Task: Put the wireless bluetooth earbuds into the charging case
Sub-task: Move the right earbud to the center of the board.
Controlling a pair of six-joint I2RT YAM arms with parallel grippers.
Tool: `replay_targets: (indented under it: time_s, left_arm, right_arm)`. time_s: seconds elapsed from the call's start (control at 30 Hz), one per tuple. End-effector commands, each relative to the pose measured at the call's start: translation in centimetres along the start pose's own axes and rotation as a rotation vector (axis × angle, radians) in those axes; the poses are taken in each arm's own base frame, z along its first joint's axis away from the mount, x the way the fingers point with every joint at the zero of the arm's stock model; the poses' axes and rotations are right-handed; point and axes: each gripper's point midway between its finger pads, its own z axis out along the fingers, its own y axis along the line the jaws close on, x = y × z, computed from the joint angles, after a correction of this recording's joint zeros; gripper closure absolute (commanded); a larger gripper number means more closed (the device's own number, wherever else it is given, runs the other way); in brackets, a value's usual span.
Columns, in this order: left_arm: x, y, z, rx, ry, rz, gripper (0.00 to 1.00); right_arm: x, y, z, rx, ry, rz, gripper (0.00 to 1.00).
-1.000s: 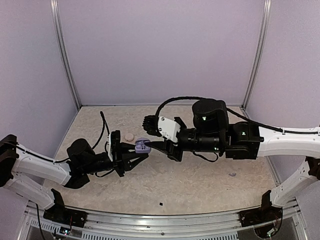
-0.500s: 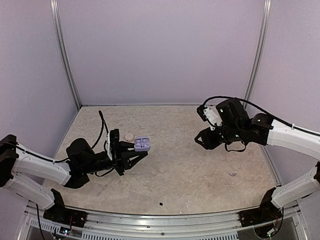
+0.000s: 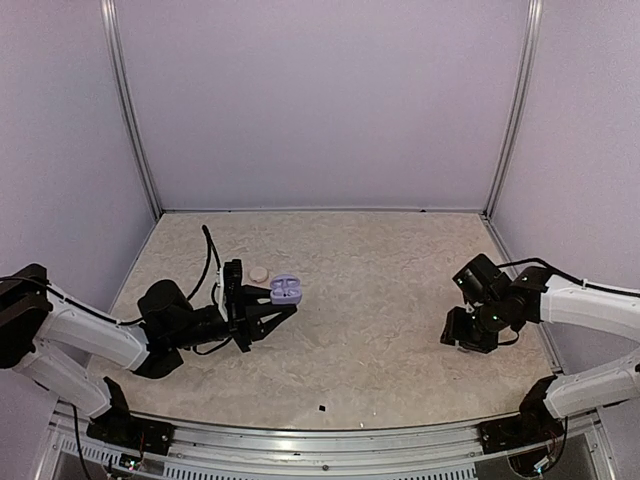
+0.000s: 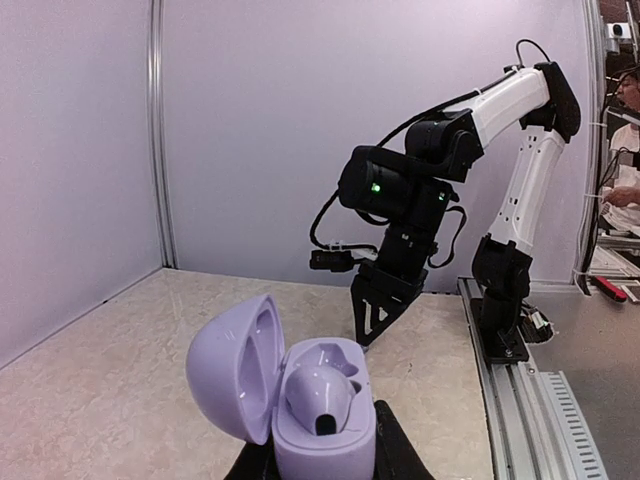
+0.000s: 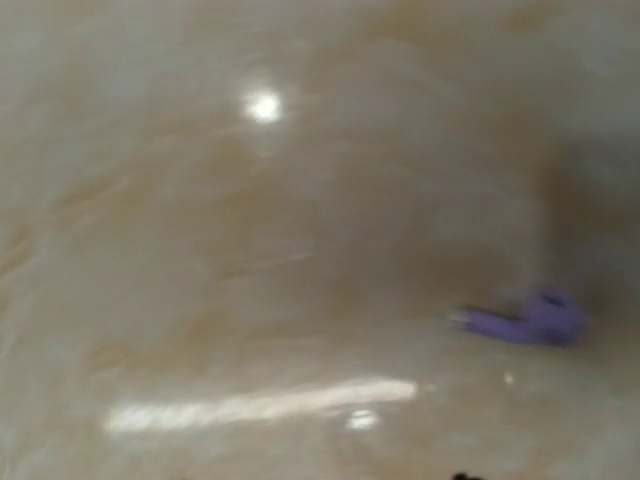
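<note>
My left gripper [image 3: 280,303] is shut on the base of a lilac charging case [image 3: 286,290], holding it above the table at the left with its lid swung open. In the left wrist view the case [image 4: 320,400] holds one lilac earbud [image 4: 318,390] in a socket, with an empty socket behind it. A second earbud [image 5: 530,320] lies on the table in the blurred right wrist view. My right gripper [image 3: 462,340] hangs low over the table at the right, fingers pointing down, and hides that earbud from above. Its own fingers do not show in the right wrist view.
A small round pale pink pebble-like object [image 3: 259,273] lies on the table just left of the held case. A tiny dark speck [image 3: 322,408] sits near the front edge. Lilac walls [image 3: 330,100] close in the back and both sides, and a metal rail [image 3: 320,450] runs along the front.
My right arm has swung away from the case, across to the right side, and dropped low over the table. The left gripper keeps holding the open case in place.
</note>
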Motion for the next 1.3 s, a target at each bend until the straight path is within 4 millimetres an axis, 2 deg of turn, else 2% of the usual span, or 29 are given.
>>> replay_targets:
  time_s: [0.0, 0.23, 0.37, 0.6, 0.87, 1.27]
  left_arm:
    - [-0.7, 0.2, -0.2, 0.005, -0.036, 0.004, 0.97]
    - [-0.6, 0.3, -0.5, -0.001, -0.036, 0.004, 0.97]
    - [-0.6, 0.4, -0.5, -0.003, -0.036, 0.003, 0.97]
    - [-0.8, 0.4, -0.5, -0.005, -0.039, 0.006, 0.97]
    - [-1.0, 0.4, -0.5, -0.006, -0.038, 0.007, 0.97]
    - [-1.0, 0.5, -0.6, -0.012, -0.036, 0.01, 0.97]
  right_arm:
    - [-0.3, -3.4, 0.1, 0.165, -0.016, 0.22, 0.41]
    - [-1.2, -5.9, 0.1, 0.221, -0.051, 0.356, 0.43]
    - [-2.1, -5.9, 0.6, 0.192, -0.063, 0.377, 0.43]
    - [-1.6, -6.7, 2.1, 0.242, -0.033, 0.386, 0.45]
    - [-2.1, -7.1, 3.2, 0.245, -0.047, 0.394, 0.48]
    - [-0.9, -7.0, 5.5, 0.246, 0.021, 0.365, 0.61]
